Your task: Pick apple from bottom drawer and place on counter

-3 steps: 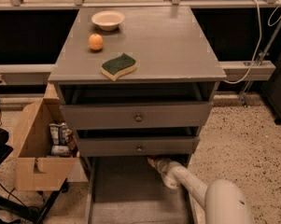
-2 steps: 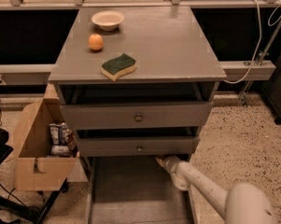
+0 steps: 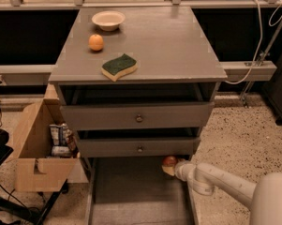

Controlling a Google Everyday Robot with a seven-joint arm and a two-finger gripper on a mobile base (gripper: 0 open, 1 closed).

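The bottom drawer is pulled out at floor level, a long grey-brown tray. My gripper reaches in from the lower right, at the drawer's back right just under the middle drawer's front. It is shut on the apple, a small red fruit with a yellowish patch, held well above the drawer floor. Part of the apple is hidden by the fingers and the drawer front above. The counter is the cabinet's flat grey-brown top.
On the counter lie a plain orange fruit, a white bowl and a green-yellow sponge. Two knobbed drawers stand slightly open above my gripper. An open cardboard box sits left of the cabinet. A white cable hangs at right.
My arm has shifted right and drawn back a little. The apple, not seen before, now shows at the gripper's tip under the middle drawer front.
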